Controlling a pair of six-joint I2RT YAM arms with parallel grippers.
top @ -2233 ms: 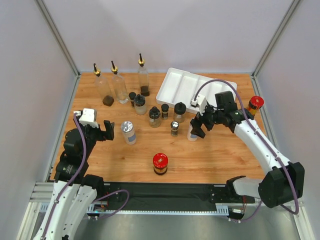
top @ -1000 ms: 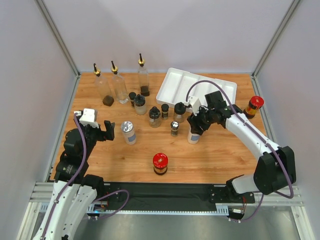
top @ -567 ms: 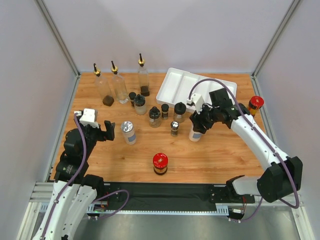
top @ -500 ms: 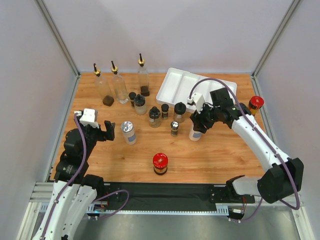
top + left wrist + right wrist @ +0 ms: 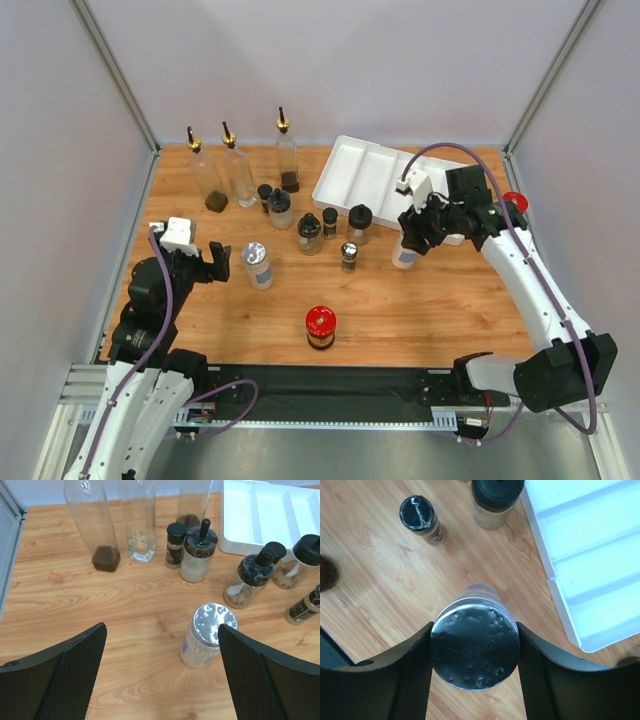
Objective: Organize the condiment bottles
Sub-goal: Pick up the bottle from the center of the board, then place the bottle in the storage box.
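My right gripper (image 5: 412, 238) (image 5: 475, 661) is shut on a silver-lidded shaker (image 5: 404, 254) (image 5: 475, 651), gripped at the lid, just in front of the white tray's near edge. A second silver-lidded shaker (image 5: 257, 264) (image 5: 207, 634) stands on the wood ahead of my left gripper (image 5: 206, 263) (image 5: 162, 672), which is open and holds nothing. Three tall pourer bottles (image 5: 238, 168) (image 5: 137, 517) stand at the back left. Several black-capped jars (image 5: 309, 233) (image 5: 248, 577) cluster mid-table. One red-lidded jar (image 5: 320, 327) stands near the front; another (image 5: 513, 201) is half hidden behind the right arm.
The white divided tray (image 5: 352, 161) (image 5: 555, 597) (image 5: 227, 527) lies at the back right, its compartments bare. A small black-capped jar (image 5: 422, 520) and a wider one (image 5: 495, 500) stand beyond the held shaker. Metal frame posts bound the table's sides.
My right gripper has carried the shaker to the right and slightly back, from beside the small dark jar to the tray's near edge. The left arm has not moved.
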